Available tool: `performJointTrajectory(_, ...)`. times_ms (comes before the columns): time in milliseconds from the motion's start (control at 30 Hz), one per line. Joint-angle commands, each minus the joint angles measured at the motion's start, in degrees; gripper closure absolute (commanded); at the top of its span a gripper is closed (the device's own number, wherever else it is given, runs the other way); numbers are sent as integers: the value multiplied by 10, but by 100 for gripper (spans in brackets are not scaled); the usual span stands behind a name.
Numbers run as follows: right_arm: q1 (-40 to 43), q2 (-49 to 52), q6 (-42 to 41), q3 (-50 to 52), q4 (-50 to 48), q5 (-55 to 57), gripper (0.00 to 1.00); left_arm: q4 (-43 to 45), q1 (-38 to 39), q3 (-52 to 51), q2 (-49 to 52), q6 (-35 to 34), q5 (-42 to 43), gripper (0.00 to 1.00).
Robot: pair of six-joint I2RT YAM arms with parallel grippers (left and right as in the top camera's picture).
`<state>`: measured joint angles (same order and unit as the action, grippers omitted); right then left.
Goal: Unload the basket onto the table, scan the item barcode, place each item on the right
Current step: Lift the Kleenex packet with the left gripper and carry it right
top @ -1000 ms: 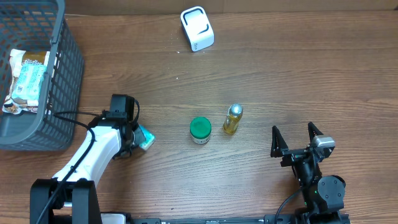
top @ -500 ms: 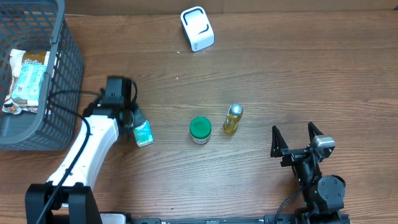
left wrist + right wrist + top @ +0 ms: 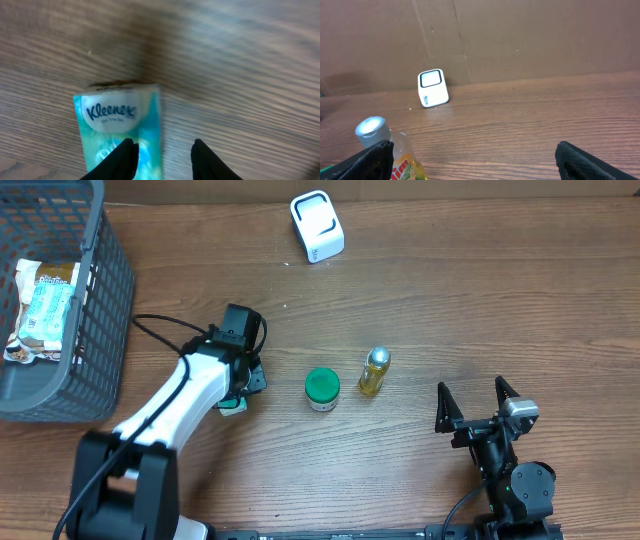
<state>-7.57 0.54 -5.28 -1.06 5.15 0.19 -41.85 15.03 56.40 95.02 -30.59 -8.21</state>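
far left corner of the desk point(image 3: 450, 290): grey mesh basket point(image 3: 110, 290) with a snack packet point(image 3: 45, 305) inside, lying against its right wall. a black cable point(image 3: 160, 320) loops over the desk between the basket and the left arm.

the left arm reaches in from the near left corner toward mid-desk. left tool point(image 3: 164, 150) is narrow-open and holds nothing. in the wrist view its left finger point(image 3: 122, 160) hangs over the tissue pack point(image 3: 117, 125) and its right finger point(image 3: 207, 160) is over bare wood, apart from the pack. the pack lies flat on the desk, left of centre, logo side up. in the overhead view the arm covers most of it and only one corner shows. no barcode can be made out on the face that shows.

white scanner point(image 3: 317, 226) stands near the far edge, about mid-width, well apart from the pack.

green-lidded jar point(image 3: 322, 388) is upright at mid-desk, right of the pack. just beside it on the right is a small yellow bottle point(image 3: 375, 371) with a silver cap, close but not touching. both stand between the pack and the right arm.

right tool point(image 3: 470, 388) is wide open and holds nothing, parked by the near edge toward the right corner, facing the far edge.

the desk is brown wood grain. the left wrist view is motion-blurred. a brown cardboard wall point(image 3: 520, 35) stands behind the far edge.
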Motion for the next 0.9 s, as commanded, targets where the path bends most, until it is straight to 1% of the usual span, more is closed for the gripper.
performJointTrajectory(0, 2, -3, 4, 6, -3, -3, 0, 2, -1, -4, 39, -28, -37, 64)
performJointTrajectory(167, 2, -3, 4, 6, -3, -3, 0, 1, -1, -4, 82, -28, -36, 62)
performJointTrajectory(200, 2, -3, 4, 6, -3, -3, 0, 2, -1, -3, 88, -27, -33, 64)
performJointTrajectory(233, 2, -3, 4, 6, -3, -3, 0, 3, -1, -3, 89, -18, -26, 71)
performJointTrajectory(300, 2, -3, 4, 6, -3, -3, 0, -1, -2, 1, 82, 17, -3, 81)
performJointTrajectory(367, 2, -3, 4, 6, -3, -3, 0, -12, -4, 12, 71, 46, 22, 95)
performJointTrajectory(500, 2, -3, 4, 6, -3, -3, 0, -50, -12, 54, 46, 49, 40, 96)
performJointTrajectory(567, 2, -3, 4, 6, -3, -3, 0, -64, -16, 79, 34, 63, 79, 96)
performJointTrajectory(633, 2, -3, 4, 6, -3, -3, 0, -62, -17, 98, 22, 94, 147, 96)
performJointTrajectory(700, 2, -3, 4, 6, -3, -3, 0, -64, -17, 105, 19, 94, 176, 96)
performJointTrajectory(800, 2, -3, 4, 6, -3, -3, 0, -70, -15, 104, 22, 102, 177, 96)
performJointTrajectory(867, 2, -3, 4, 6, -3, -3, 0, -72, -13, 104, 21, 131, 184, 96)
